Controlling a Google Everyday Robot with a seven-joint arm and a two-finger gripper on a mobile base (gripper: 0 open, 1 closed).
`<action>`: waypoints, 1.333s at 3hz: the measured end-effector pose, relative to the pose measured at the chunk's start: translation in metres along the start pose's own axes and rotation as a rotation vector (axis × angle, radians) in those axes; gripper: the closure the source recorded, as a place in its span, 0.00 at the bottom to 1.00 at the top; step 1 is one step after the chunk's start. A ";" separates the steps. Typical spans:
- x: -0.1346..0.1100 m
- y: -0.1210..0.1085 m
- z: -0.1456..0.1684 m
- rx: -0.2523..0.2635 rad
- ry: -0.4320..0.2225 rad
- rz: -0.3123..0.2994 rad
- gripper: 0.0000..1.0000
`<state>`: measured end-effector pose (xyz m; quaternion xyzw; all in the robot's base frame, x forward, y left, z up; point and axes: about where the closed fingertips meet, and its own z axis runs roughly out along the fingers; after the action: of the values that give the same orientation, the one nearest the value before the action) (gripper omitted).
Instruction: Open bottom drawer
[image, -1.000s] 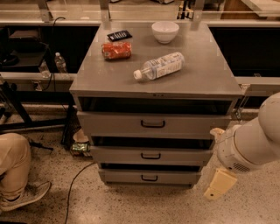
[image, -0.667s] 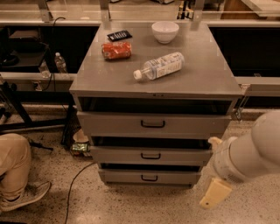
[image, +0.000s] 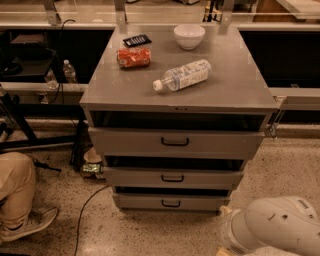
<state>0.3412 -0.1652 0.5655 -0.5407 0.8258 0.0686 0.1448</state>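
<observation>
Arm (image: 272, 227) has sunk a lot vs a sec ago: it was level w/ the middle drawer (image: 172, 177) at the cabinet's right side, now it sits low in the bottom-right corner, near the floor. The gripper (image: 220, 252) went down w/ it. Its tan tip hung clear in view before; now only a sliver shows at the bottom edge, so can't tell if it's wide, narrow or holding anything. Nothing suggests it has hold of anything.

Bottom drawer (image: 171, 202) hasn't budged: lowest of the three fronts, just above the floor, small black loop handle (image: 171, 203) at centre, untouched. Looks pushed in, no more than the two above it. So prob still the approach step: arm is getting down to handle height, but it's off to the right of the handle and apart from the front. Needs to come left and in before any pull.

Around: on the cabinet top (image: 240, 85) a water bottle (image: 182, 75) lying on its side, white bowl (image: 189, 35) at the back, red drink can (image: 133, 57), a small black item (image: 137, 40) behind it. None moved.

In the way: not much directly in front of the drawer. A cable (image: 87, 210) runs over the floor at the left front corner, and a person's leg (image: 15, 190) and shoe (image: 30, 225) sit further left, well apart from the drawer's path. Loose bottle up top could roll if the cabinet gets jerked
</observation>
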 end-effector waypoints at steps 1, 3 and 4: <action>-0.004 -0.005 0.088 -0.023 -0.068 0.050 0.00; -0.008 -0.005 0.091 -0.014 -0.094 0.058 0.00; 0.013 -0.017 0.121 -0.032 -0.116 0.039 0.00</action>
<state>0.3714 -0.1506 0.4472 -0.5219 0.8252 0.1156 0.1823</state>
